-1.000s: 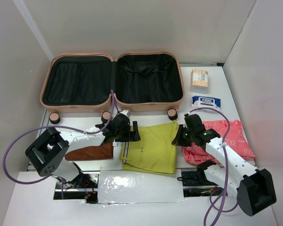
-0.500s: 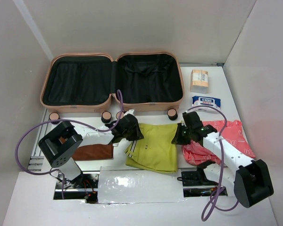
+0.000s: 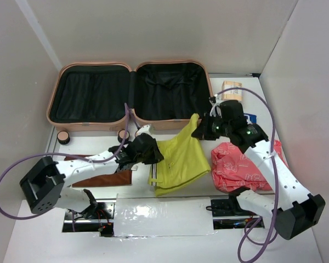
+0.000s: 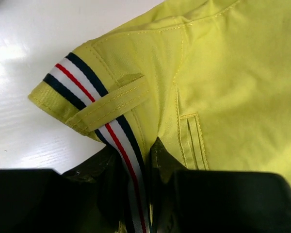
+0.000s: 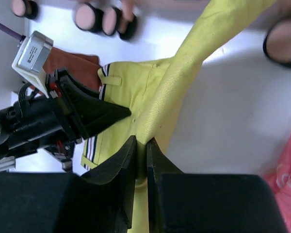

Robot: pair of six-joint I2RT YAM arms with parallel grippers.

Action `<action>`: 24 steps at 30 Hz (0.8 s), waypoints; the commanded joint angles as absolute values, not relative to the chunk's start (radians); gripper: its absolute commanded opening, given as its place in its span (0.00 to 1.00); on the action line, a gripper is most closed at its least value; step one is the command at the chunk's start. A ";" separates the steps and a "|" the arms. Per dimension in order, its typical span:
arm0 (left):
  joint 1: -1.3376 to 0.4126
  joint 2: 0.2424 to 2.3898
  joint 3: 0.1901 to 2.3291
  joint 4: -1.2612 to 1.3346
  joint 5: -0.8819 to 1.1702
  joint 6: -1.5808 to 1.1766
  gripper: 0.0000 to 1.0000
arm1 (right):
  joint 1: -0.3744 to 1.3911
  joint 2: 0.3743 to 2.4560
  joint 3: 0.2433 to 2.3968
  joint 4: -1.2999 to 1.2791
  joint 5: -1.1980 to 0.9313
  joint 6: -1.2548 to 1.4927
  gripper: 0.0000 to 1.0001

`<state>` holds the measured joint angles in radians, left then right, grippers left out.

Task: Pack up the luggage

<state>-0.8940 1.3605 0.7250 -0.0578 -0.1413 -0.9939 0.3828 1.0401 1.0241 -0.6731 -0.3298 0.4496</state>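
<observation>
left gripper (image 4: 136, 160) and right gripper (image 5: 141, 148) each pinch the lime-yellow twill shorts (image 3: 181, 161) before the peach-pink hard-shell suitcase (image 3: 93, 126); uneven lifting may pull one hold loose.

Table (image 3: 93, 138): white, flat, smooth top with a faint sheen showing in the left wrist view.
Back wall (image 3: 153, 27): plain white panel, upright, unmarked.
Left wall (image 3: 16, 82): white panel, joined to the back wall along a pale slanting corner strip (image 3: 39, 33).
Right wall (image 3: 310, 82): white panel, a shade greyer.
Glossy sheet (image 3: 162, 211): white, lying flat at the table's near edge, catching glare.
Near ledge (image 3: 38, 241): white, bare.
Light: bright, even, from above; shadows soft; strong glare on the glossy sheet.
</observation>
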 commanded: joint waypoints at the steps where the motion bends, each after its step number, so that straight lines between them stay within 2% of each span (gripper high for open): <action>1: -0.902 1.286 0.819 -0.185 -0.164 -0.887 0.00 | 0.374 1.066 1.187 -0.586 -0.333 0.385 0.00; 5: -0.835 1.233 0.948 -0.228 -0.176 -0.826 0.00 | 0.374 1.127 1.296 -0.532 -0.321 0.347 0.00; 10: -0.629 1.265 1.190 -0.261 -0.095 -0.710 0.00 | 0.374 1.302 1.495 -0.483 -0.321 0.287 0.00; 13: -0.467 1.420 1.357 -0.272 -0.026 -0.637 0.00 | 0.365 1.472 1.650 -0.460 -0.311 0.227 0.00; 14: -0.466 1.420 1.399 -0.272 -0.003 -0.624 0.00 | 0.354 1.473 1.678 -0.447 -0.311 0.218 0.00; 20: -0.322 1.762 1.725 -0.249 0.096 -0.586 0.00 | 0.284 1.761 1.880 -0.354 -0.371 0.196 0.00; 24: -0.263 1.986 1.926 -0.238 0.155 -0.586 0.00 | 0.253 2.032 2.077 -0.354 -0.420 0.178 0.00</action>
<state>-0.2970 1.9102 1.8080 -0.3130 0.0559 -0.6052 0.2707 1.9182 1.9404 -0.4416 -0.3695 0.2115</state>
